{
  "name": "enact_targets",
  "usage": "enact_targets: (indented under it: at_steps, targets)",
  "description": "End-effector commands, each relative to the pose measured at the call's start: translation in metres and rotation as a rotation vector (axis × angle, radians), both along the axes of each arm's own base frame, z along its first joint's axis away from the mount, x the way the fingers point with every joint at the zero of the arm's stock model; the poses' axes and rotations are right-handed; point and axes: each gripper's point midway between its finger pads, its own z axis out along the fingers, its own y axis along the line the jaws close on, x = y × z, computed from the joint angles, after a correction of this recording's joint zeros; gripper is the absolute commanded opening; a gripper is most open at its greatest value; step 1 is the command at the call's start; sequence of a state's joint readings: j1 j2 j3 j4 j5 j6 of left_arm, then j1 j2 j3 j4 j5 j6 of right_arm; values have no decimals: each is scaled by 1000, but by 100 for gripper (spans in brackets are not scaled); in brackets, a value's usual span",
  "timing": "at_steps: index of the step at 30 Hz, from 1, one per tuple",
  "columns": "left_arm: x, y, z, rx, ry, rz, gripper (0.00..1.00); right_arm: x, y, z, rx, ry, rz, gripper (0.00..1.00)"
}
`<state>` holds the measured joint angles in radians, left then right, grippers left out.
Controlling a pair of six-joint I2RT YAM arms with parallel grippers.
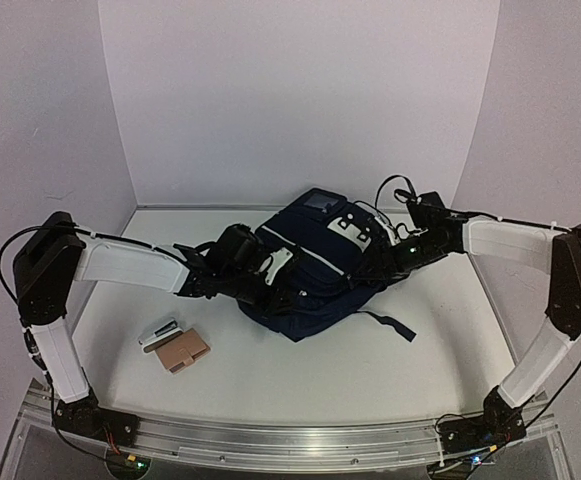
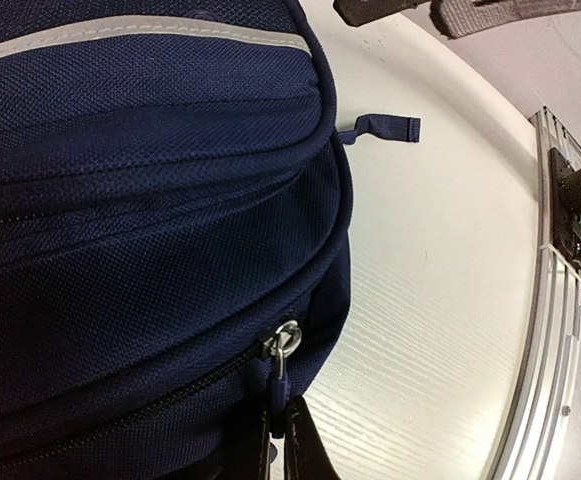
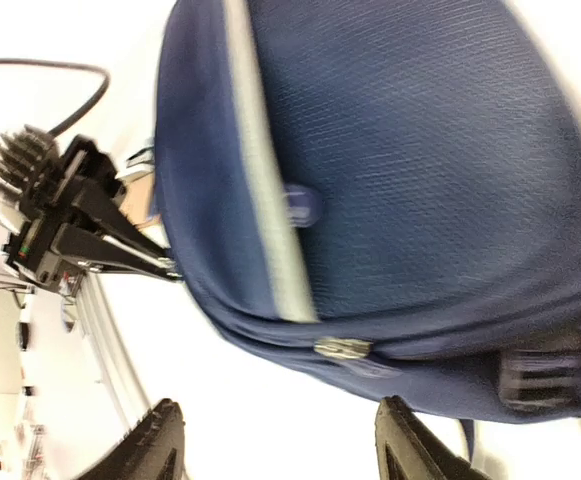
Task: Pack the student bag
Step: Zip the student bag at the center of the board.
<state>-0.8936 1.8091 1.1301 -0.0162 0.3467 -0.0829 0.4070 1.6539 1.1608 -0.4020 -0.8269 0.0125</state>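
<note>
1. Student bag [image 1: 315, 270]: a large backpack of dark navy woven fabric with a coarse grain. It lies flat in the middle of the tabletop [image 1: 420, 360], between the two arms. Its outline is rounded and bulging.
2. Piping [image 2: 140, 30]: a thin pale grey-white band stitched along a seam of the bag.
3. Patch [image 1: 353, 225]: a white patch near the bag's far end. Its markings are too small to read.
4. Zip pull [image 2: 278, 375]: a dark cord hanging from a bright metal ring [image 2: 286, 335] at the end of a closed zip line.
5. Pull tab [image 2: 385, 127]: a flat navy fabric loop that sticks out sideways from the bag over the white surface.
6. Zip slider [image 3: 342, 347]: small and metallic on the lower seam, blurred in the right wrist view.
7. Strap [image 1: 390, 325]: a dark web strap trailing onto the tabletop at the bag's near right corner.
8. Left gripper [image 2: 282, 425]: black, at the bag's left side, with jaws clenched on the zip pull.
9. Right gripper [image 3: 278, 420]: at the bag's right side. Its jaws are spread wide and hold nothing, and the bag lies just beyond them.
10. Tan case [image 1: 183, 350]: flat and rectangular with a leather-like look, lying near-left of the bag.
11. White object [image 1: 160, 332]: small and oblong, touching the tan case. What it is cannot be told.
12. Tabletop: white with a faint wood-grain texture.
</note>
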Motion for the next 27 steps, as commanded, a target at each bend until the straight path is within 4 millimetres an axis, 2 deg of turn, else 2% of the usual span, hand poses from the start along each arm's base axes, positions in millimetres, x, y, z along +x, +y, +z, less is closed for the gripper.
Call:
enact_targets:
  at_steps: [1,3,6,9,12,15,18,20,22,25,27]
  targets:
    - [-1,-9,35,-86,-43,-34,0,-9,0,-17,-3,23,57,58]
    - [-3,-12,34,-89,-33,-43,0,-7,11,-25,22,64,63,58]
    - [-6,-16,34,-92,-29,-54,0,-4,26,-35,52,105,40,65]
    - [-10,-20,32,-92,-29,-64,0,17,37,-35,104,76,-36,67]
    - [-12,-24,28,-93,-19,-75,0,50,47,-14,212,-9,-143,62]
    - [-15,-26,24,-87,-2,-80,0,68,53,20,358,-67,-219,54]
    - [-18,-22,26,-99,5,-71,0,76,46,47,434,-134,-308,49]
    - [-19,-22,26,-106,14,-68,0,77,48,53,465,-152,-327,48]
    - [-20,-23,25,-110,25,-69,0,72,59,48,472,-135,-303,49]
    - [-19,-31,23,-123,40,-62,0,49,80,28,455,-90,-225,52]
    - [-18,-44,21,-143,54,-71,0,35,90,24,450,-79,-178,55]
